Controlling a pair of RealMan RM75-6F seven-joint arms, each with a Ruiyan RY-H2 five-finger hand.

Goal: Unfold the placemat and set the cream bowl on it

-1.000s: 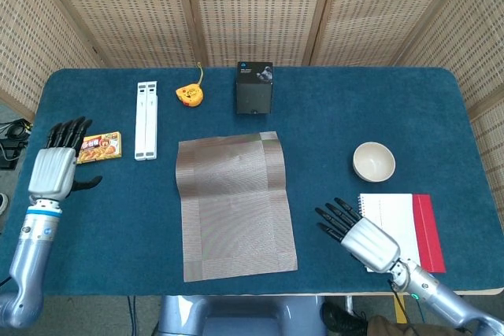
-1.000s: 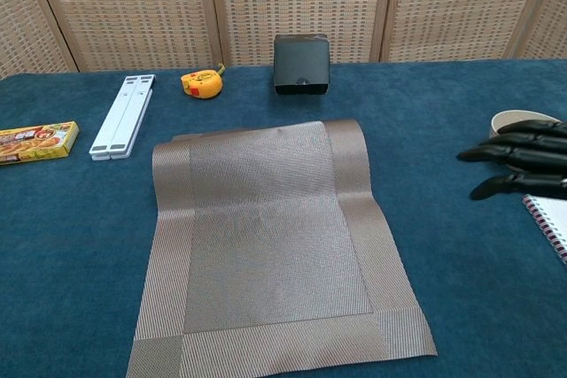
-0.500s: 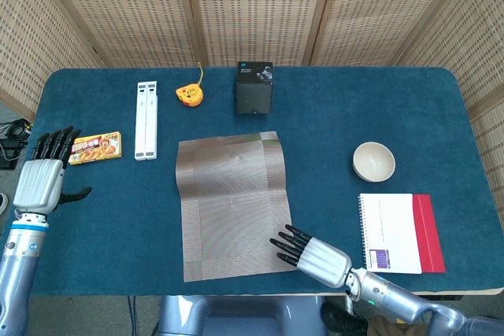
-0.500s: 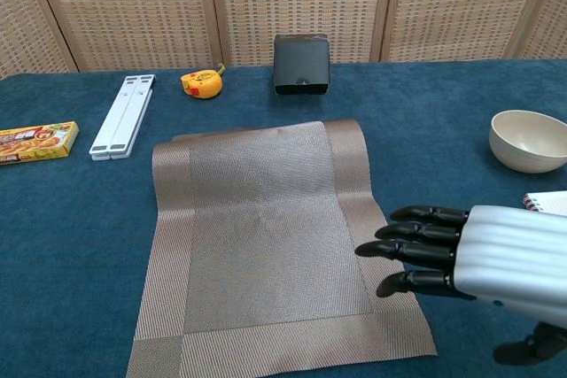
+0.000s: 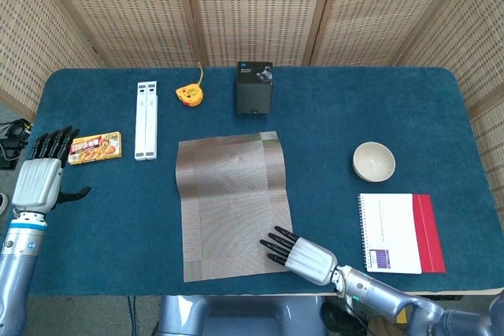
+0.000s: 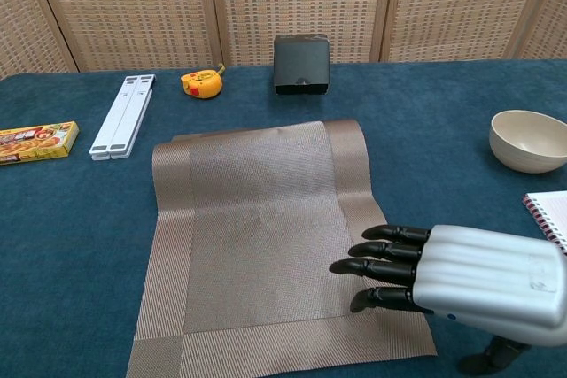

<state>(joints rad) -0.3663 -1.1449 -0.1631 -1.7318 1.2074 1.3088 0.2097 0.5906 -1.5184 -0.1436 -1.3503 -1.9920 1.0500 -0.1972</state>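
the cream bowl point(image 5: 373, 161) is seen upright and empty on the blue table covering point(image 5: 441, 116), well apart from the placemat point(image 5: 234, 204) and to its right; in the chest view the bowl point(image 6: 528, 140) sits near the right edge of the frame. the placemat is laid out flat near the middle of the table, with a slight ripple at its far edge. the right hand point(image 5: 300, 254) is held over the placemat's near right corner, fingers point(image 6: 383, 268) stretched out and slightly apart, nothing grasped; contact with the mat cannot be told. the left hand point(image 5: 39, 177) is held at the table's left edge, fingers extended, nothing in it.

a spiral notebook point(image 5: 400, 231) with a red cover strip lies just beyond the bowl toward the near edge. a yellow food box point(image 5: 94, 148), a white folded stand point(image 5: 146, 120), a yellow tape measure point(image 5: 188, 95) and a black box point(image 5: 254, 88) are spread along the left and far side. woven screen panels point(image 5: 260, 5) stand behind the table.
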